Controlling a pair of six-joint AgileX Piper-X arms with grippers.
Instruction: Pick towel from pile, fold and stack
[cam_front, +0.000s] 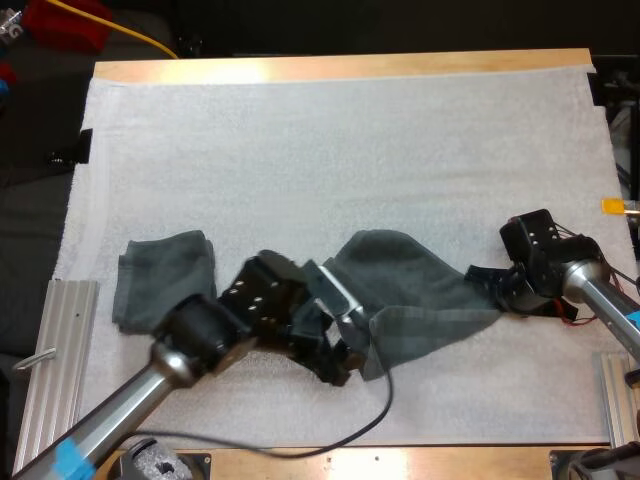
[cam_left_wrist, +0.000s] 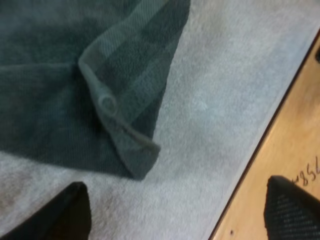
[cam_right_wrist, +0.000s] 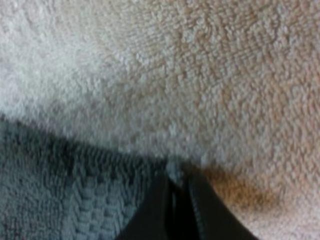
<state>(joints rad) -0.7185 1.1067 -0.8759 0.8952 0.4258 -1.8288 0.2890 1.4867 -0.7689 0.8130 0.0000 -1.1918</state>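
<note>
The loose towel (cam_front: 420, 290) lies half spread near the middle of the mat (cam_front: 330, 150), toward its near edge. It is drawn to a point at its right corner, where the right gripper (cam_front: 490, 286) has its jaws pinched narrow on the cloth. The left gripper (cam_front: 345, 368) hovers with jaws wide over the towel's near-left corner, which is curled over on itself just in from the mat's near edge. To grasp well, I judge the left gripper should come down astride that rolled hem, take both layers and close fully before either arm lifts, so the cloth hangs flat for folding. A folded towel (cam_front: 165, 275) sits toward the mat's left edge. The only writing is handwritten digits (cam_left_wrist: 304, 176) on the bare table (cam_left_wrist: 280, 150), perhaps "85", cut off.
</note>
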